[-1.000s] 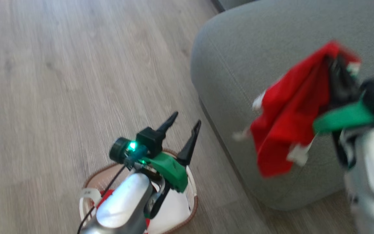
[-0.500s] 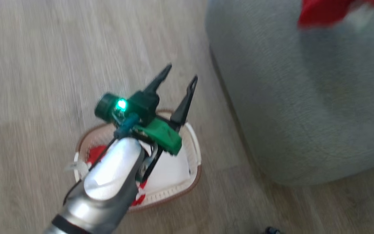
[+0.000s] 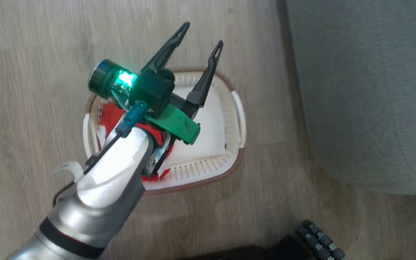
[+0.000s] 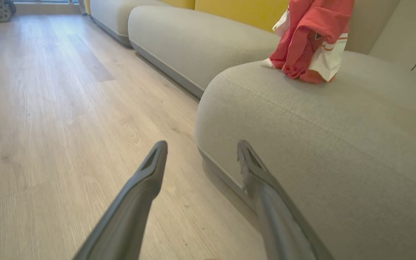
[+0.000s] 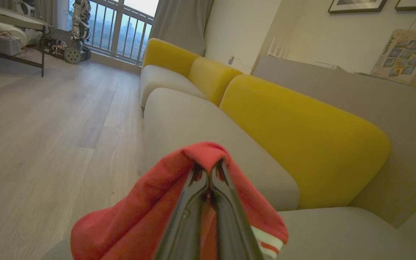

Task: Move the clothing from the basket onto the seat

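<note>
- The left gripper (image 3: 203, 34) is being held above the basket (image 3: 208, 169), with its two fingers spread apart and nothing between them. In the left wrist view it is being pointed toward the front edge of the seat (image 4: 302, 151).
- The right gripper (image 5: 208, 167) is being pressed together on a fold of a red garment (image 5: 146, 216), whose cloth is being draped over both fingers.
- In the left wrist view this garment is being hung over the top of the seat. Its lowest folds appear to be touching the upholstery, while its upper part is being carried from above.
- A second red garment (image 3: 111, 115) is lying in the basket beside the white liner (image 3: 211, 119) and is being partly hidden by the left forearm.
- Progress, as judged: one garment is being delivered but is not yet released, and the other is not yet picked up, so about half of the task is being left to do.
</note>
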Controlling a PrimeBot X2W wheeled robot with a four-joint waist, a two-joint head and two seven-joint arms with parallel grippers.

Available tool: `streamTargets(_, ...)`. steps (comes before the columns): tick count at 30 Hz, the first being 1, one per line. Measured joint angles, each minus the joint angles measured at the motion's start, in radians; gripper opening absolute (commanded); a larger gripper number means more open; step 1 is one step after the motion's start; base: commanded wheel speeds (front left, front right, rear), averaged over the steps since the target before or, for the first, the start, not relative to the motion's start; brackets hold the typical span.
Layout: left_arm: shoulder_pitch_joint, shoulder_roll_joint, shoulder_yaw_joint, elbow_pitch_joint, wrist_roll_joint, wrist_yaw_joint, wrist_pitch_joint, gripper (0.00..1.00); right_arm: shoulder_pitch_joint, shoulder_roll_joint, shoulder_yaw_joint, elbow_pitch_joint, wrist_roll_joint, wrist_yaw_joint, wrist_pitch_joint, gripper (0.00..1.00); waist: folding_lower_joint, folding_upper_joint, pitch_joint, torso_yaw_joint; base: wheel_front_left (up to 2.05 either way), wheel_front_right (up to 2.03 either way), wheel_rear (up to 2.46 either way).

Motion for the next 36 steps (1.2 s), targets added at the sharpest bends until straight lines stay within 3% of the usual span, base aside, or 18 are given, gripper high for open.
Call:
streamTargets(8,-0.009,0.018,-0.009,-0.03,0.009,0.012,0.011,1.0,0.015,0.063,-0.091,0.153,-0.102,0.0,-0.006,0.0,-0.0002,0.0,0.097,0.046,0.0,0.0,0.0)
streamTargets(15,-0.007,0.032,-0.011,-0.031,0.009,0.019,0.015,1.0,0.038,0.114,-0.144,0.221,-0.168,0.0,-0.006,0.0,-0.0003,0.0,0.099,0.043,0.0,0.0,0.0)
streamTargets(16,-0.007,0.034,-0.012,-0.031,0.009,0.021,0.015,1.0,0.043,0.114,-0.153,0.222,-0.172,0.0,-0.006,0.2,-0.0003,0.0,0.096,0.042,0.0,0.0,0.0)
streamTargets(17,-0.006,0.035,-0.012,-0.031,0.009,0.021,0.015,1.0,0.046,0.118,-0.158,0.224,-0.172,0.0,-0.006,0.48,-0.0003,0.0,0.092,0.039,0.0,0.0,0.0)
streamTargets(18,-0.006,0.038,-0.013,-0.03,0.008,0.021,0.015,1.0,0.047,0.123,-0.158,0.225,-0.172,0.0,-0.006,1.0,-0.0003,0.0,0.089,0.037,0.0,0.0,0.0)
streamTargets(25,-0.001,0.049,-0.001,-0.022,-0.014,0.029,0.013,1.0,0.11,0.164,-0.08,0.135,-0.121,0.0,-0.009,1.0,-0.0003,0.0,0.055,0.012,0.0,0.0,0.0)
streamTargets(36,0.039,0.042,0.049,0.013,-0.066,0.048,-0.036,1.0,0.328,0.156,0.057,-0.083,0.037,0.0,-0.009,1.0,-0.0004,0.0,-0.057,0.004,0.0,0.0,0.0)
